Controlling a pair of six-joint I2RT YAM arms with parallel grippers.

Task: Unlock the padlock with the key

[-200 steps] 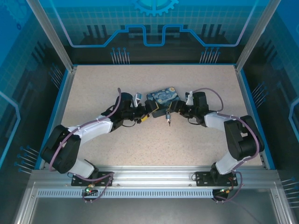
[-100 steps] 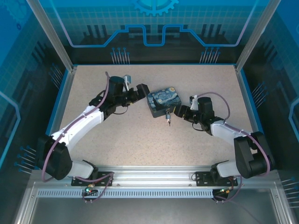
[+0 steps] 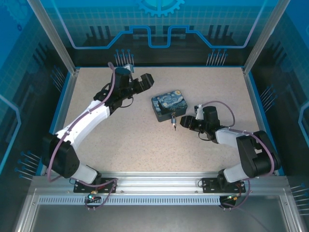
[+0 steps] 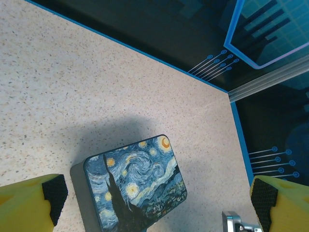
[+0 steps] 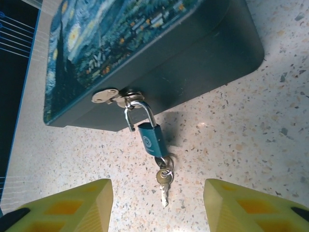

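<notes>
Hovering at the bottom of the right wrist frame, the right gripper (image 5: 157, 183) holds its two yellow fingers (image 5: 72, 205) apart and grips nothing; the key (image 5: 164, 189) lies on the speckled table (image 5: 256, 145) just above the gap between them. Its ring meets the bottom of the padlock (image 5: 150, 140), though whether the key sits in the keyhole cannot be told. The padlock's thin shackle hooks through the hasp (image 5: 110, 95) on the dark front wall of the painted tin (image 5: 203, 58), in the upper half of the frame; one shackle leg seems to end free beside the blue body. In the left wrist frame the left gripper (image 4: 159, 193) is spread wide and empty, one finger in each lower corner, the tin lid between them at bottom centre
</notes>
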